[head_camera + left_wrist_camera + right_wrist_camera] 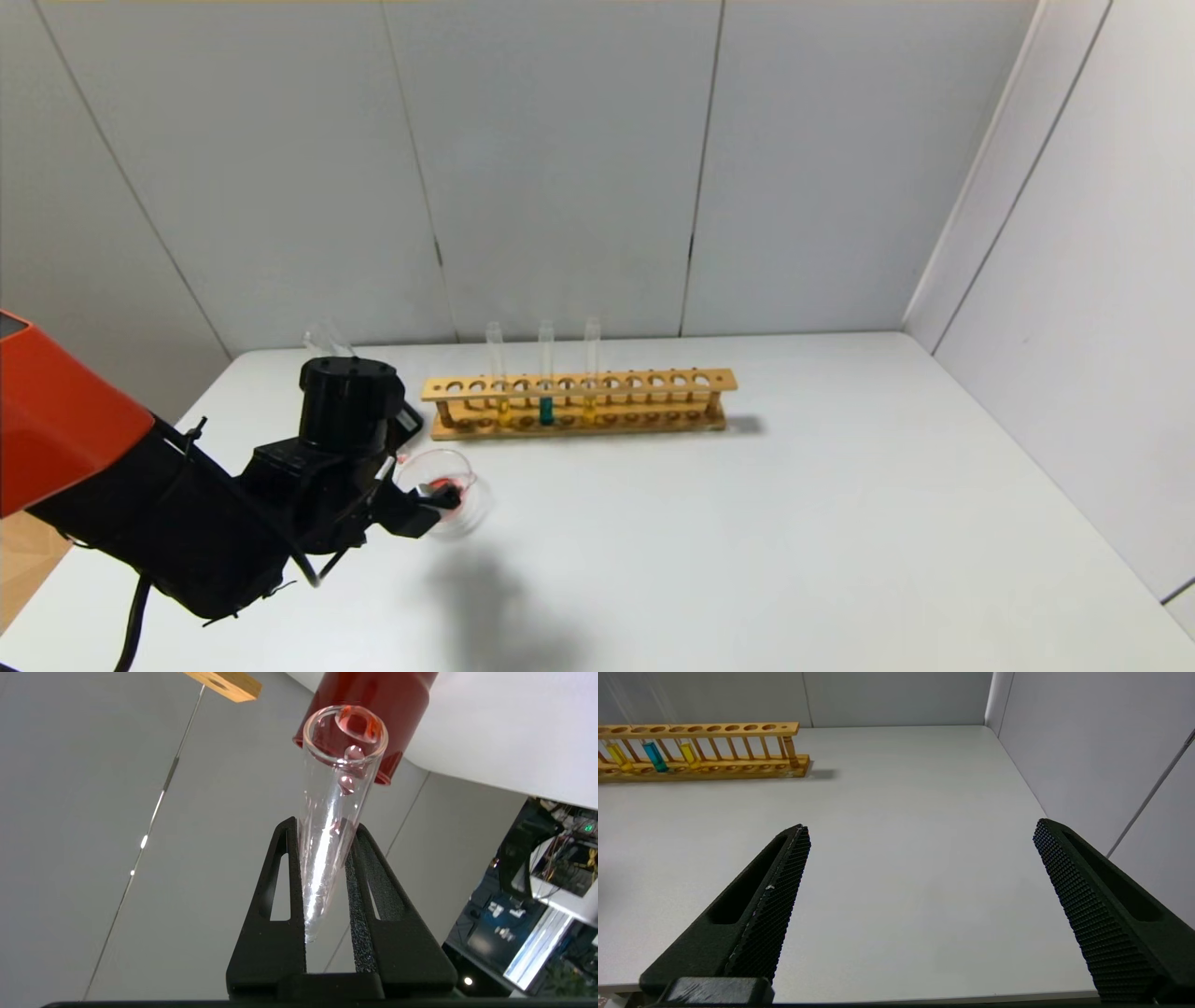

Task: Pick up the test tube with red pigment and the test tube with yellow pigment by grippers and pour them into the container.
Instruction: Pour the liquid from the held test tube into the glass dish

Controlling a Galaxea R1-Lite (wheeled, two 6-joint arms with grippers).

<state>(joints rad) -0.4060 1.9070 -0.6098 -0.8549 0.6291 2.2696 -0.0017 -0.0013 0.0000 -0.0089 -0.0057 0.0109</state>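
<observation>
Table (747, 523), white and walled in by grey panels, is seen from above. At its left, the left gripper (327, 835) is clenched on the test tube with red pigment (334, 812), which is tipped over the container (446, 493), a clear glass dish where red liquid is pooled. Red droplets are seen clinging near the tube's mouth. A wooden rack (579, 403) is placed behind, with the test tube with yellow pigment (591, 373) upright beside a green-liquid tube (546, 378). The right gripper (920, 830) is held spread wide, grasping nothing, above the table.
</observation>
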